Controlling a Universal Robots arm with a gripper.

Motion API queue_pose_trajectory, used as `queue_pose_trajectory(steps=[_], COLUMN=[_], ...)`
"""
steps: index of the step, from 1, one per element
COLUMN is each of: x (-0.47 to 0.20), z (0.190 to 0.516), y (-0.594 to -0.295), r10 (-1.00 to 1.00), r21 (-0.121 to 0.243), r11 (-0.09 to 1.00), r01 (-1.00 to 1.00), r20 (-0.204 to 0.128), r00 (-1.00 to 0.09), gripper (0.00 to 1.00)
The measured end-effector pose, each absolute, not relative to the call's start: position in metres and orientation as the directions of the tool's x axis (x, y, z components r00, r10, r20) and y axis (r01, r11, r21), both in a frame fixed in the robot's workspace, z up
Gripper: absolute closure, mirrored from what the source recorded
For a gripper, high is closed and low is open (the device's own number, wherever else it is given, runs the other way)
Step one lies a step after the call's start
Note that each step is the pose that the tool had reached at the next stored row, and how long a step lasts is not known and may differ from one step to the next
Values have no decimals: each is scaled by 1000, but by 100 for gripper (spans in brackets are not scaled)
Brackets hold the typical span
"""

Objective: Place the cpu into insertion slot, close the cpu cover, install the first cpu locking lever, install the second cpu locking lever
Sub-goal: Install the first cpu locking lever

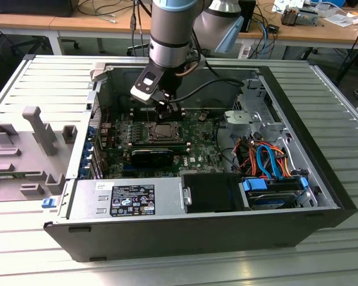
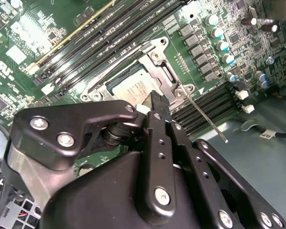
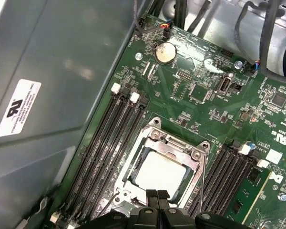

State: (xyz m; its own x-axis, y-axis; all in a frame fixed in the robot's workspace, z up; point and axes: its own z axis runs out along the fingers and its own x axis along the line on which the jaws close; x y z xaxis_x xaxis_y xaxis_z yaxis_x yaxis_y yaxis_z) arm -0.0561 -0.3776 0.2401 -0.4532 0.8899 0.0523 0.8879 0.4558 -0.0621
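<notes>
Inside the open computer case, my gripper hangs just above the insertion slot on the green motherboard. The cpu, silver-grey, lies flat in the slot. The cpu cover is down around the chip, which shows through its square window. My black fingers are pressed together, tips at the cover's edge over one side of the cpu, with nothing seen between them. A thin locking lever sticks out unlatched from the socket corner, over the memory slots.
Long black memory slots flank the socket on both sides. Cables and a blue drive bay fill the exterior view's right; the power supply sits in front. A grey fixture lies on the table outside the case.
</notes>
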Motion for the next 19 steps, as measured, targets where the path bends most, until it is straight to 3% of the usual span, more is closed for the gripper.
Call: queue_pose_trajectory(steps=[19], x=[-56], z=[240], y=[-378], r10=[818], r21=[-62], r11=[575], r01=[816], r20=[52], r00=[-573], gripper=[89])
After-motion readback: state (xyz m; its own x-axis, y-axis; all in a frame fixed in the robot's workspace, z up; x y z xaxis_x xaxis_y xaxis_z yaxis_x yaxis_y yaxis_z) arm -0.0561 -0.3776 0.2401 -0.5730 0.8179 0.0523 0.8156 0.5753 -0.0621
